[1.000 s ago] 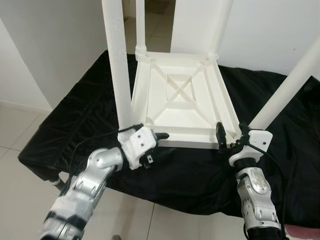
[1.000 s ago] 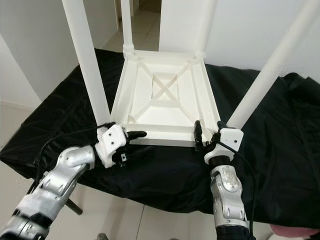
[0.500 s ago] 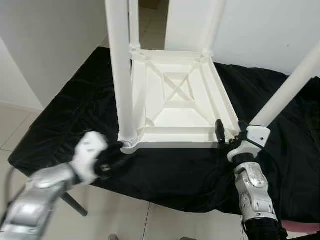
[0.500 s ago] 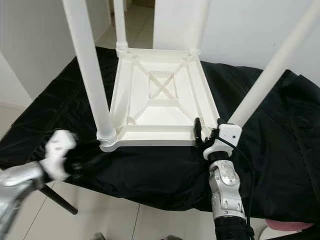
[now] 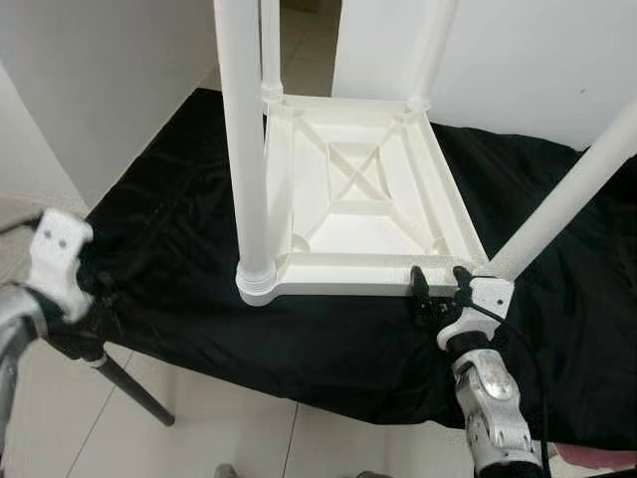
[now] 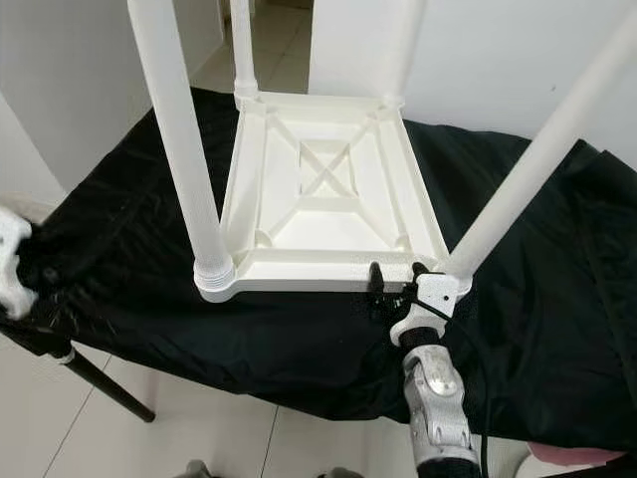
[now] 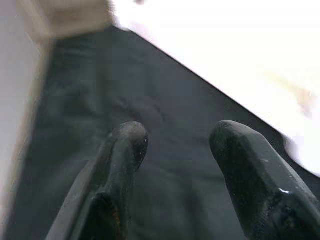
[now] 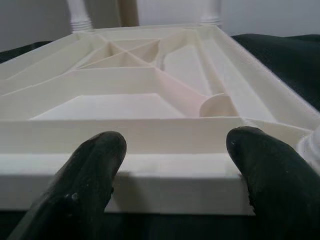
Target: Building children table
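The left gripper (image 7: pixel 177 145) hangs over the left part of the black cloth (image 5: pixel 169 199), well apart from the white children's table (image 5: pixel 363 199), its two black fingers (image 7: pixel 122 150) spread with nothing but cloth between them. Off to its right the table lies upside down on the cloth, ribbed underside up, with all four legs standing upward from the corners. The near left leg (image 5: pixel 244 149) rises from its threaded collar at the corner nearest that gripper, so the table looks essentially put together and the step in hand seems to be the final checking or seating of the legs.

Further right, the right gripper (image 5: pixel 436 287) sits against the table's near rim, right beside the base of the near right leg (image 5: pixel 557 204), which leans outward away from it. In the right wrist view the fingers (image 8: pixel 92 165) are parted, the rim (image 8: pixel 150 167) lying across the gap just ahead of them; whether the tips touch the plastic is hard to tell, and they clamp nothing.

The next move, as I judge it, calls for the right gripper to close on that rim or shift onto the leaning leg to straighten and tighten it, while the left gripper would have to come back in toward the near left corner to steady the frame.

No brand, label or writing can be read anywhere on the table, the cloth or the arms.
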`<state>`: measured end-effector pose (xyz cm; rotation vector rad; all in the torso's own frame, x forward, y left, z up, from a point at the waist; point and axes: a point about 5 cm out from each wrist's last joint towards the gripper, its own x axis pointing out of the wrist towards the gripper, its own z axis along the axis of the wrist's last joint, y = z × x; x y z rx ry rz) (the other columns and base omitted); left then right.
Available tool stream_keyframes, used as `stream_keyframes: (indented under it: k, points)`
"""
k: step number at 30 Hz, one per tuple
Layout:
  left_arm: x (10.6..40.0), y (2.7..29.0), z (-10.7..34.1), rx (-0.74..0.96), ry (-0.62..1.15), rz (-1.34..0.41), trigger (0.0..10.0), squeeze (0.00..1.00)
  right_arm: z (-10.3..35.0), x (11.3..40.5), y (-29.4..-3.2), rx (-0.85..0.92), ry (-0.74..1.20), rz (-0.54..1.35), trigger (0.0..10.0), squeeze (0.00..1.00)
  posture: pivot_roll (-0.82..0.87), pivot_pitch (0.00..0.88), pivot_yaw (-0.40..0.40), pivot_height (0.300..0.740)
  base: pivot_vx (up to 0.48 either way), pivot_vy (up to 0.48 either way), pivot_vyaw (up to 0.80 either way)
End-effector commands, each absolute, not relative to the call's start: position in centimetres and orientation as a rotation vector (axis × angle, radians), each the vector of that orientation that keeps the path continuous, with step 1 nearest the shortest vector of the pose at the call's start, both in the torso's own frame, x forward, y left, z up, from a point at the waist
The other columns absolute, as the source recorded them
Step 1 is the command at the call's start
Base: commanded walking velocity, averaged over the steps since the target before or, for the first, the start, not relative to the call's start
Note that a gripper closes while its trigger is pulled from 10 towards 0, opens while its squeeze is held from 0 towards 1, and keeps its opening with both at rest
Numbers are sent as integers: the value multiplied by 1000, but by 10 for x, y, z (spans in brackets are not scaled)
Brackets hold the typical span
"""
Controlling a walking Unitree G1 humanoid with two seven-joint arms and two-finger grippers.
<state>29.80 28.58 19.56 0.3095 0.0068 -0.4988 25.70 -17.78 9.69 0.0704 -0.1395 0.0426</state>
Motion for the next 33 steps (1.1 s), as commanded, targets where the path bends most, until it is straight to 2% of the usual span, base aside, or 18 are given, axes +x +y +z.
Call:
stream_keyframes:
  k: [1, 8, 10, 11, 12, 14, 16, 17, 19, 21, 22, 23, 24, 27, 29, 33]
  points:
    - [305, 293, 195, 301, 7, -454, 10000, 0, 94, 251, -176, 55, -135, 30, 10000, 0, -41, 38, -24, 740, 0, 0, 0]
    - [334, 285, 212, 209, -66, -440, 10000, 0, 92, 233, -177, 24, -136, -95, 10000, 0, -81, 38, 3, 740, 0, 0, 0]
    - [349, 270, 222, 137, -124, -472, 10000, 0, 91, 224, -190, 3, -134, -277, 10000, 0, -86, 36, 7, 740, 0, 0, 0]
    - [349, 270, 222, 137, -124, -472, 10000, 0, 91, 224, -190, 3, -134, -277, 10000, 0, -86, 36, 7, 740, 0, 0, 0]
    - [358, 259, 226, 96, -153, -490, 10000, 0, 88, 220, -195, -4, -122, -339, 10000, 0, -86, 36, 9, 740, 0, 0, 0]
    - [358, 259, 226, 96, -153, -490, 10000, 0, 88, 220, -195, -4, -122, -339, 10000, 0, -86, 36, 9, 740, 0, 0, 0]
    - [373, 224, 231, 69, -198, -596, 10000, 0, 91, 213, -202, -50, -135, -475, 10000, 0, -97, 31, 21, 740, 0, 0, 0]
    - [373, 224, 231, 69, -198, -596, 10000, 0, 91, 213, -202, -50, -135, -475, 10000, 0, -97, 31, 21, 740, 0, 0, 0]
    - [375, 204, 232, 63, -215, -681, 10000, 0, 96, 213, -206, -75, -153, -526, 10000, 0, -97, 31, 22, 740, 0, 0, 0]
    - [375, 200, 233, 60, -220, -699, 10000, 0, 99, 216, -208, -74, -158, -538, 10000, 0, -97, 31, 22, 740, 0, 0, 0]
    - [369, 184, 231, 63, -221, -812, 10000, 0, 105, 224, -211, -81, -180, -541, 10000, 0, -96, 30, 26, 740, 0, 0, 0]
    - [369, 184, 231, 63, -221, -812, 10000, 0, 105, 224, -211, -81, -180, -541, 10000, 0, -96, 30, 26, 740, 0, 0, 0]
    - [363, 173, 229, 61, -221, -882, 10000, 0, 110, 230, -214, -84, -199, -540, 10000, 0, -92, 30, 25, 740, 0, 0, 0]
    - [360, 169, 229, 68, -221, -914, 10000, 0, 112, 233, -215, -89, -209, -536, 10000, 0, -88, 29, 20, 740, 0, 0, 0]
    - [347, 156, 224, 87, -205, -1024, 10000, 0, 117, 247, -222, -98, -222, -522, 10000, 0, -77, 26, 11, 740, 0, 0, 0]
    - [337, 146, 219, 79, -187, -1102, 10000, 0, 124, 263, -229, -114, -243, -488, 10000, 0, -66, 23, -2, 740, 0, 0, 0]
